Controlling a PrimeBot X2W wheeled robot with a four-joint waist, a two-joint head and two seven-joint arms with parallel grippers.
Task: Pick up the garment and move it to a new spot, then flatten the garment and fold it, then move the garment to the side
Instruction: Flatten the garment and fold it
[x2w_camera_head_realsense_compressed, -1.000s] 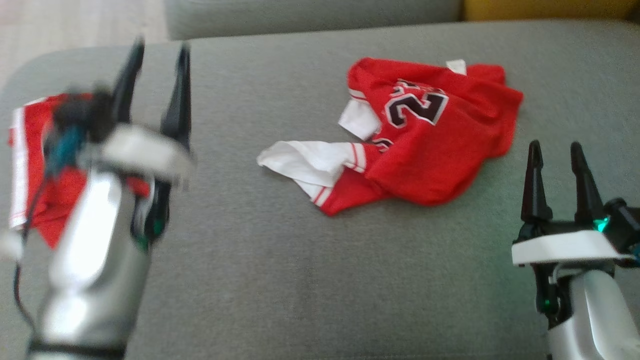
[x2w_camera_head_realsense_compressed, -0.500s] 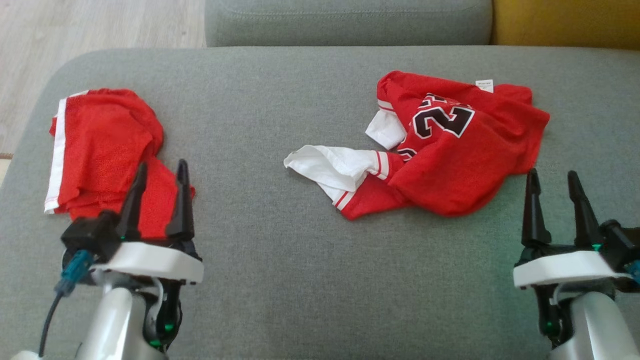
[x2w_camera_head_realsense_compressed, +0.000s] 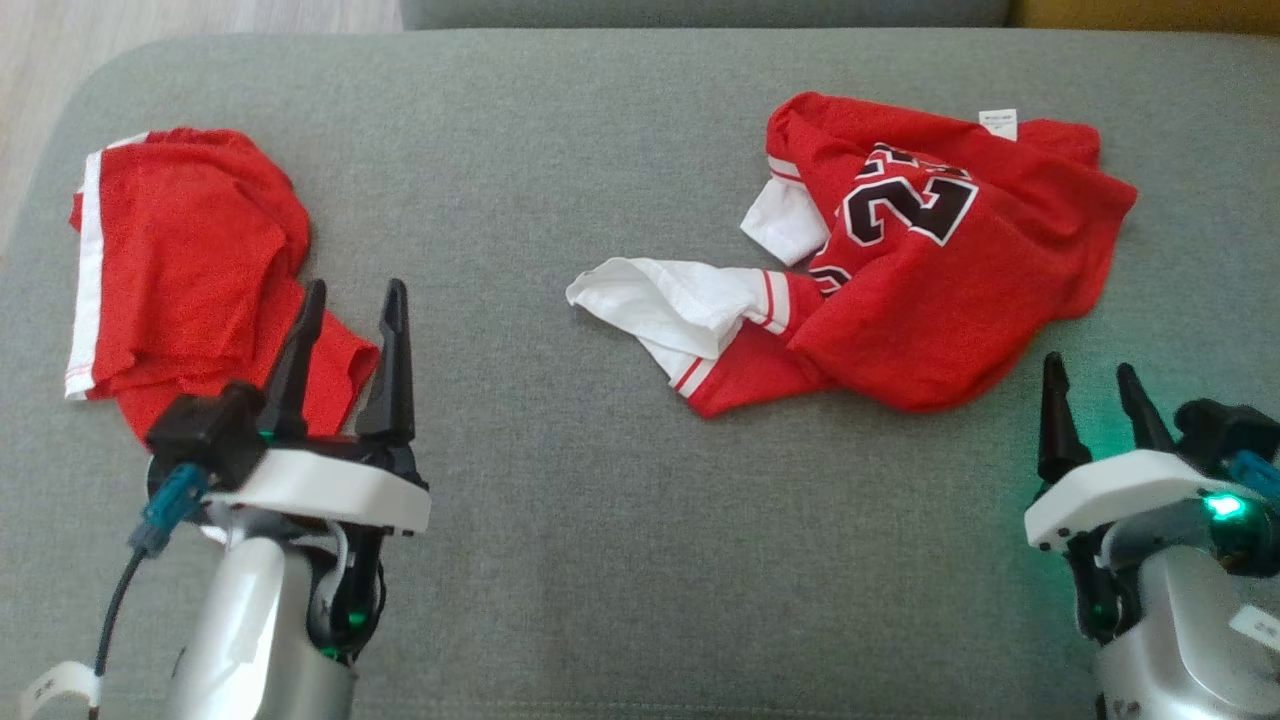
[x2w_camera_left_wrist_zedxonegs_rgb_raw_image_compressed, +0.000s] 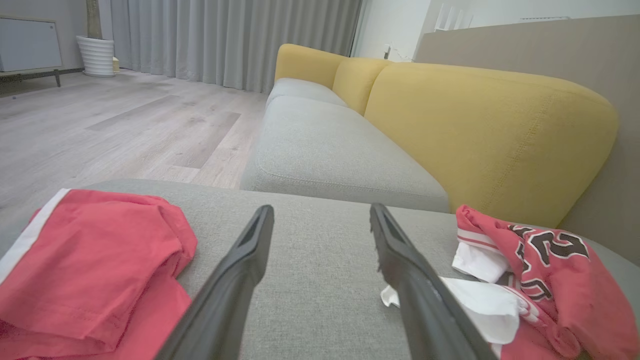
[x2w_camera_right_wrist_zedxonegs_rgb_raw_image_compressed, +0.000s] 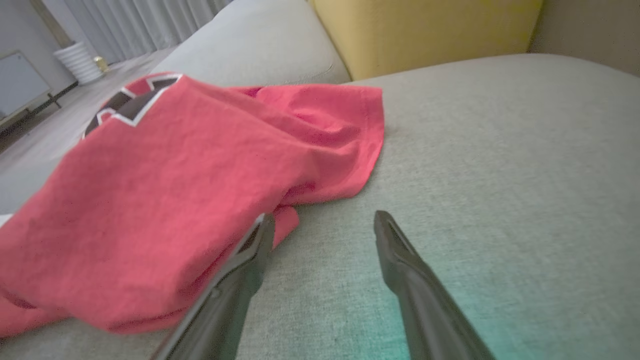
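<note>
Nearest me, my left claw (x2w_camera_head_realsense_compressed: 356, 295) stands with its fingers apart and nothing between them. It hangs over the near corner of a folded red piece (x2w_camera_head_realsense_compressed: 190, 240) with a white stripe, which lies at the left end of the grey seat (x2w_camera_head_realsense_compressed: 560, 520). My right claw (x2w_camera_head_realsense_compressed: 1088, 368) is spread just as wide and just as empty at the lower right. In its wrist view the left finger (x2w_camera_right_wrist_zedxonegs_rgb_raw_image_compressed: 250, 260) sits at the near hem of the jersey (x2w_camera_head_realsense_compressed: 930, 300); I cannot tell whether it touches.

The jersey lies crumpled right of the middle of the seat, number side up. Its white sleeve (x2w_camera_head_realsense_compressed: 660, 300) trails toward the centre and a neck label (x2w_camera_head_realsense_compressed: 997, 122) shows at the far edge. Beyond it rises the yellow backrest (x2w_camera_left_wrist_zedxonegs_rgb_raw_image_compressed: 490, 130).

I judge the folded piece is finished and set aside, and the jersey is the garment in hand, at the first step: picking it up. Next I would ease the right claw forward and down over the bunched hem, close on one thick fold so the cloth doesn't slip out, and lift it toward the open middle.
</note>
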